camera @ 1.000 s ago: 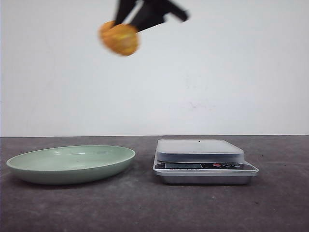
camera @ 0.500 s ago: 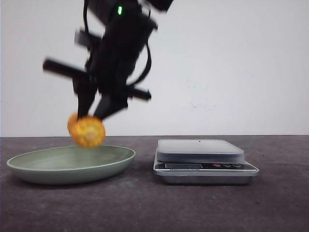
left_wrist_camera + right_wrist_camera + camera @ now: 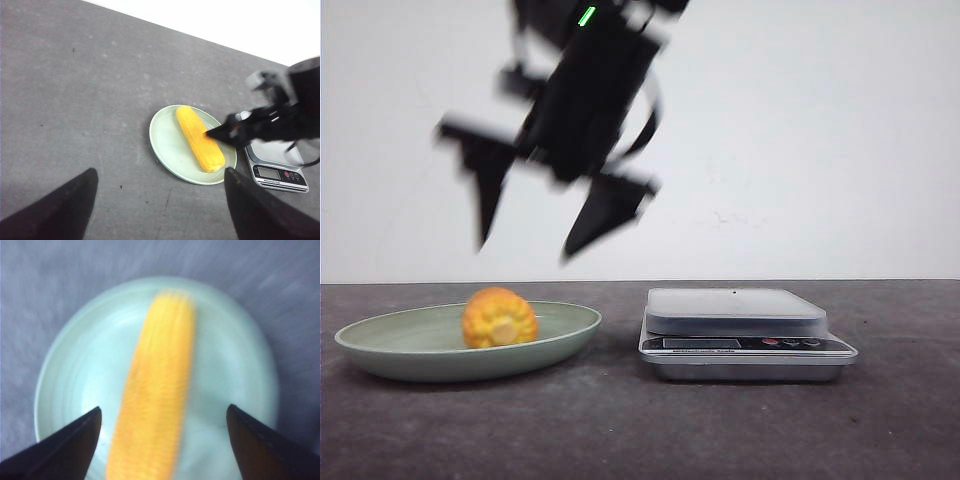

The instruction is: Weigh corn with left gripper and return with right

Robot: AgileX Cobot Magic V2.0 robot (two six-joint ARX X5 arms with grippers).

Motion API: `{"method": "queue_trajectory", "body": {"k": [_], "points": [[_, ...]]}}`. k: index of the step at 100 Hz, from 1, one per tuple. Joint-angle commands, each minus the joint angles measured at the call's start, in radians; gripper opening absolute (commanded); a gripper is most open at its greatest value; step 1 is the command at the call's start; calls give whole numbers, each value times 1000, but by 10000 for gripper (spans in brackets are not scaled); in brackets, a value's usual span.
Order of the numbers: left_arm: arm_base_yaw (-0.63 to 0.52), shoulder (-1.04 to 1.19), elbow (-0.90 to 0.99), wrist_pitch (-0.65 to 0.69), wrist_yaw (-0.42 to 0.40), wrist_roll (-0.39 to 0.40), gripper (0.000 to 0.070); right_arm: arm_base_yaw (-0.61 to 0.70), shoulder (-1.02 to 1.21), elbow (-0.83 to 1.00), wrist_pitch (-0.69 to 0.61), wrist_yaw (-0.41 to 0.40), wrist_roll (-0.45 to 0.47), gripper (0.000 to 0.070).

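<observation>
Half a second ago the corn [image 3: 500,318] hung between the fingers of the right gripper [image 3: 525,250] just above the plate [image 3: 380,345]; now it lies on the plate, and that gripper has lifted clear of it with its fingers spread apart. Nearest the camera is a bare stretch of the dark grey table [image 3: 620,430]. Behind it, on the left, sits the shallow pale green plate, with the corn resting inside it, a little right of its middle and pointing its round end toward the front camera. The wrist views show it as a long yellow cob lying across the middle of the plate. Just to the right of the plate, not touching it, stands a small silver kitchen scale [image 3: 735,310] with nothing on its platform. Above the plate the right gripper is blurred, holds nothing, and its two black pointed fingers aim down, well apart from each other and from the corn. A green light [image 3: 586,16] glows on the arm above it. The left gripper [image 3: 160,171] is also wide open and empty, high over the table to the left of the plate. A plain white wall [image 3: 820,150] closes the scene at the far side.
</observation>
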Motion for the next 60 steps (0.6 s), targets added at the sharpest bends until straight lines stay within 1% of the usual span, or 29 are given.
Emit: {"method": "queue_trajectory", "body": {"k": [1,17,31,39,49,60], "points": [[-3,1,10,10,-2,33,470,-33,-110,26,-9,17,-76,503],[-3,1,10,15,-2,36,470,-142,-364,26,-94,24,-150,503],[-3,1,10,25,-2,36,470,-255,-593,25,-243,45,-211,503],[-3,1,10,45,-2,36,470,-316,-719,25,-343,85,-240,503],[-3,2,10,79,-2,39,470,-379,-862,18,-432,136,-244,503],[-3,2,0,131,0,39,470,-406,-1009,-16,-497,144,-238,503]]}}
